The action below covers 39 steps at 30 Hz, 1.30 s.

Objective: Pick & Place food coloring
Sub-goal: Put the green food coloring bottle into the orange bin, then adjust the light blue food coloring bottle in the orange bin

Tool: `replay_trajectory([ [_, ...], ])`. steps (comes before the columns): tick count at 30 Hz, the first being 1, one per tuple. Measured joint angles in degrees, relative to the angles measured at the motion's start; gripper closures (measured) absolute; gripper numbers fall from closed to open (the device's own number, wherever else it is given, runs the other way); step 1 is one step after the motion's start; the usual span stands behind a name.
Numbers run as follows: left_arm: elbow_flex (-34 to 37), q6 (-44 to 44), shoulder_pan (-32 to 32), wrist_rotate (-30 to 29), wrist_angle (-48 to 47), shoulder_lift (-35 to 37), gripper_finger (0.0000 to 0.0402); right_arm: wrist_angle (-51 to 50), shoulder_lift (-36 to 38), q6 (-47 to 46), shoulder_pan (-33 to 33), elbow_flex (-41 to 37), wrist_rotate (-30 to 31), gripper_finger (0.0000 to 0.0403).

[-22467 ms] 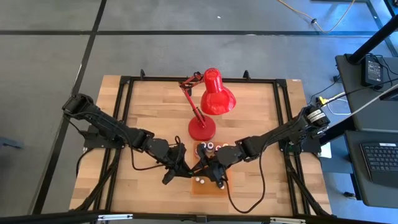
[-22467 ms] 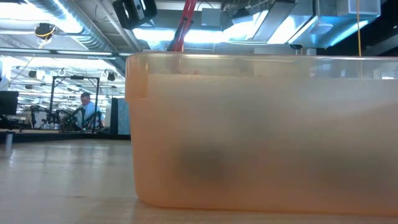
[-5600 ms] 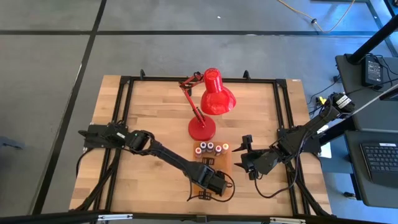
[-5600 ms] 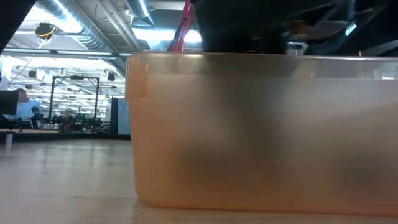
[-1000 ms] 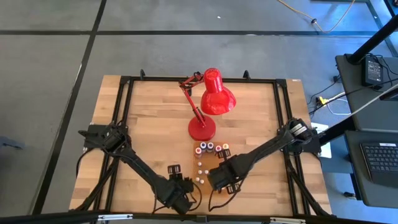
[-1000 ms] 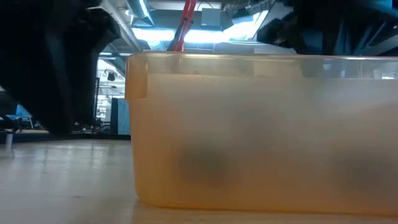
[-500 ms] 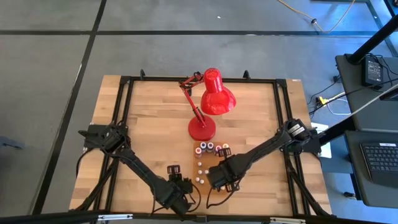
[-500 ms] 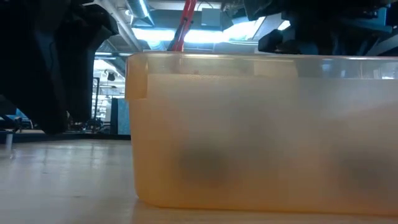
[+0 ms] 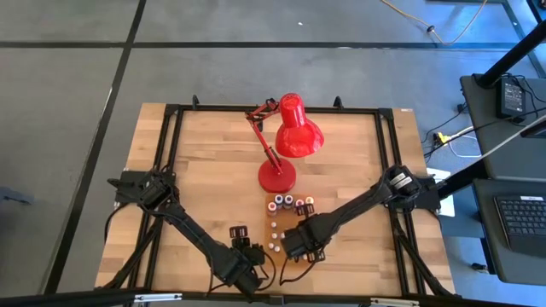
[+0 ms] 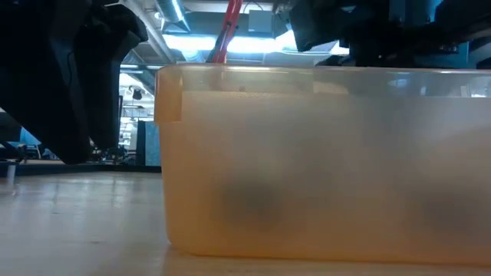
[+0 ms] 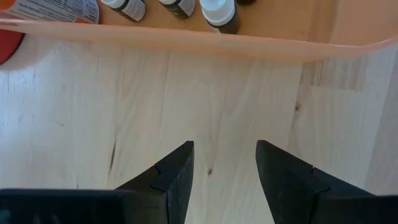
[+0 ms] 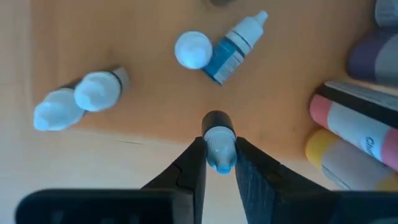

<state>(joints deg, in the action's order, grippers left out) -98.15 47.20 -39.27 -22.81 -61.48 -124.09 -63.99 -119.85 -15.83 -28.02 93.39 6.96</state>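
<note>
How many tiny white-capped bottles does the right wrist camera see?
5: one bottle in the right tool, a blue one lying, one upright beside it, two together. More possibly hidden.

Even overhead ceiling light, soft shadows on the table [image 9: 205,162]; the orange tray [image 10: 322,161] fills the low view, blurred; the arms above it are backlit silhouettes.
</note>
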Motion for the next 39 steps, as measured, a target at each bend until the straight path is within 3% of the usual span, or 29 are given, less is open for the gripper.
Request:
replay_trajectory([
  [9,0.0,0.0,-0.06,0.53,0.25,0.0,0.0237,4.75,0.08,-0.2,0.69,-3.59,-0.98,0.0319],
  [23,0.0,0.0,0.05,0.46,0.23,0.0,0.0237,4.18,0.17,1.39,0.87,-3.75,-1.07,0.0317],
  [32,0.0,0.0,0.05,0.45,0.23,0.0,0.0233,4.11,0.04,1.15,0.87,-3.85,-1.09,0.0277],
  [39,0.0,0.02,0.05,2.26,0.23,0.0,0.0237,4.35,0.04,1.26,0.87,-2.75,-0.7,0.027],
])
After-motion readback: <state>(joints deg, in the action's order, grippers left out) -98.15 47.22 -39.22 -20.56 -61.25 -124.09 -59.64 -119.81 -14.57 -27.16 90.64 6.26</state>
